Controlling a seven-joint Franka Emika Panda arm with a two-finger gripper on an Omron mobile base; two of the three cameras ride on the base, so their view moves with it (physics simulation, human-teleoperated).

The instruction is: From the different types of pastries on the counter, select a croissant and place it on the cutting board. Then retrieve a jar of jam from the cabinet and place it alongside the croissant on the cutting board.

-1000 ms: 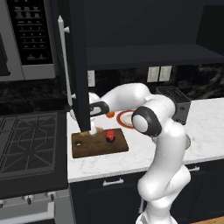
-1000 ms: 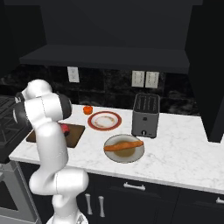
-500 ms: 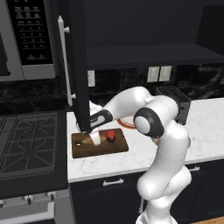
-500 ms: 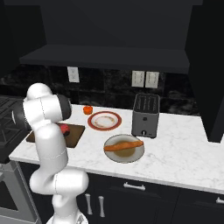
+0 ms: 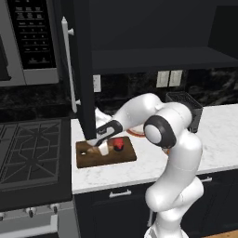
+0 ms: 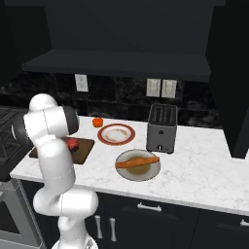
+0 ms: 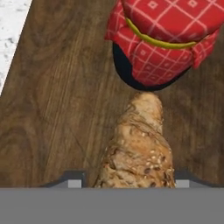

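The croissant (image 7: pixel 140 148), tan with brown streaks, lies on the dark wooden cutting board (image 7: pixel 52 109) between my fingertips. My gripper (image 7: pixel 129 181) is shut on the croissant and sits low over the board (image 5: pixel 88 158), seen in the left base view as gripper (image 5: pixel 101 148). The jar of jam (image 7: pixel 166 39), with a red checked top and a dark base, stands on the board just beyond the croissant's tip, touching or nearly touching it. The jar (image 5: pixel 119 143) is to the right of my hand. In the right base view my arm hides most of the board (image 6: pixel 85 148), and the jar (image 6: pixel 73 143) peeks out.
The open dark cabinet door (image 5: pixel 83 69) with its white handle hangs right above the board's left end. A stove (image 5: pixel 28 153) lies to the left. On the counter stand a toaster (image 6: pixel 161 127), a red-rimmed plate (image 6: pixel 115 134), a plate with the orange stick pastry (image 6: pixel 137 164) and an orange round object (image 6: pixel 97 122).
My hand has come down from beside the cabinet door to the left part of the cutting board, next to the jar. The croissant has come down with my hand, the jar has shifted slightly to the right, and the rest has stayed put.
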